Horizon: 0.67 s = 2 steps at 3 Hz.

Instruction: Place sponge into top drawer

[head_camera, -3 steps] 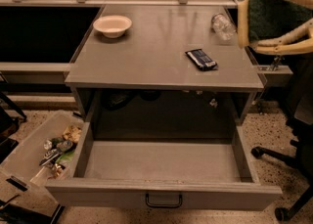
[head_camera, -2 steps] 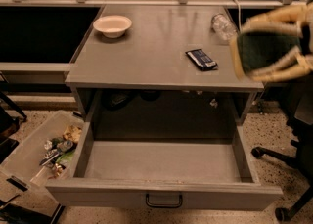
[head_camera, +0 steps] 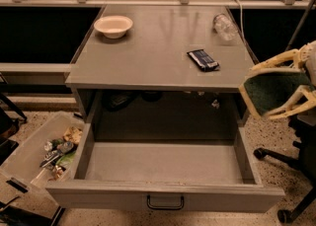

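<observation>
My gripper (head_camera: pixel 269 91) is at the right edge of the view, beside the cabinet's right front corner and above the drawer's right wall. Its pale fingers (head_camera: pixel 276 63) are shut on the sponge (head_camera: pixel 269 92), whose dark green top faces the camera with a yellow edge on its left side. The top drawer (head_camera: pixel 163 163) is pulled wide open below the cabinet top; its flat grey bottom is bare, and a small dark handle (head_camera: pixel 165 202) sits centred on its front panel. The sponge hangs to the right of and above the drawer's right rim.
On the cabinet top (head_camera: pixel 148 52) lie a white bowl (head_camera: pixel 113 25), a dark blue snack wrapper (head_camera: pixel 203 59) and a clear plastic bottle (head_camera: pixel 225 25). A clear bin of clutter (head_camera: pixel 42 153) stands on the floor at left. An office chair base (head_camera: pixel 291 170) is at right.
My gripper has moved down and slightly forward with the sponge, from level with the cabinet top's back right to beside its front right corner.
</observation>
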Each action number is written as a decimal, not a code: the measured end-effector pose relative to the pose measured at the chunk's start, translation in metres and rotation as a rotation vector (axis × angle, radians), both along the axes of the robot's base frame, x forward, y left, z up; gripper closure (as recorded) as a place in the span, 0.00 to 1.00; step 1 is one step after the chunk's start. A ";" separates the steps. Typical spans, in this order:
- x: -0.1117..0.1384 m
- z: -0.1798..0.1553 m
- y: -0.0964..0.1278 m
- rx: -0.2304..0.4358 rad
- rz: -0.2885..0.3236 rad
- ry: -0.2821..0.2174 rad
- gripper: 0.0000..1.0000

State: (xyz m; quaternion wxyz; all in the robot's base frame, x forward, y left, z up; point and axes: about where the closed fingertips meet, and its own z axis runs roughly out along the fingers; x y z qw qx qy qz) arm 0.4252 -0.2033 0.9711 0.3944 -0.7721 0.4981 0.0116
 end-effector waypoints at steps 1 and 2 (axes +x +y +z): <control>0.000 0.000 0.000 -0.001 0.001 0.000 1.00; -0.006 -0.045 0.001 0.010 -0.007 0.064 1.00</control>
